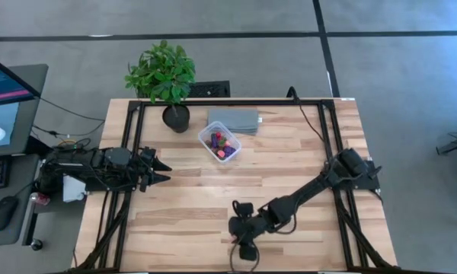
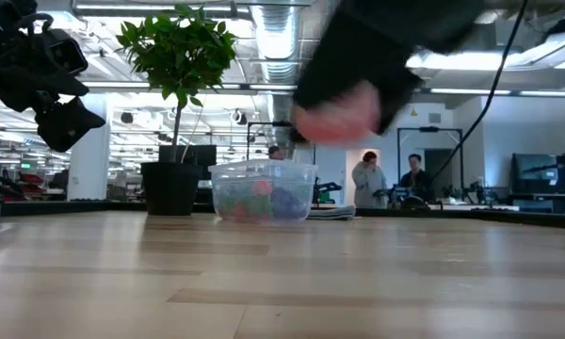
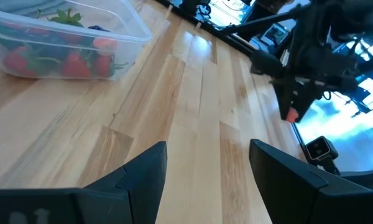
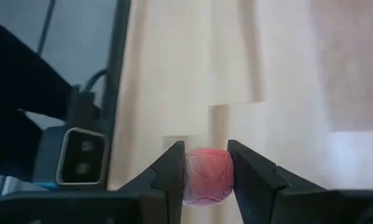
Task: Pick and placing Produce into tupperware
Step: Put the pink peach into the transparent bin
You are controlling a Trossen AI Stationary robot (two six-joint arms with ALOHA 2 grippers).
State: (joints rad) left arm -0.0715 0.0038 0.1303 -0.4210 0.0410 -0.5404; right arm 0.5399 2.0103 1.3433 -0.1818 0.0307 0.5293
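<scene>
The clear tupperware (image 1: pixel 219 142) (image 2: pixel 264 191) (image 3: pixel 56 37) stands on the table's far middle with several red, pink and dark produce pieces in it. My right gripper (image 4: pixel 208 177) (image 1: pixel 240 223) hangs over the near middle of the table, shut on a pink-red produce piece (image 4: pixel 206 176) (image 2: pixel 337 118) (image 3: pixel 291 115). At the table's left edge my left gripper (image 3: pixel 208 180) (image 1: pixel 161 169) waits, open, with nothing between its fingers. My right gripper pinches the pink-red piece by its two opposite sides (image 4: pixel 193 174) between its two fingers. The fingers slant down toward the table's near edge. The piece is lifted clear of the wood.
A potted green plant (image 1: pixel 164 76) stands at the far left of the table, and a flat grey slab (image 1: pixel 232 120) lies just behind the tupperware. A small camera (image 4: pixel 81 155) sits at the near edge below the right gripper. People stand in the room behind (image 2: pixel 369 179).
</scene>
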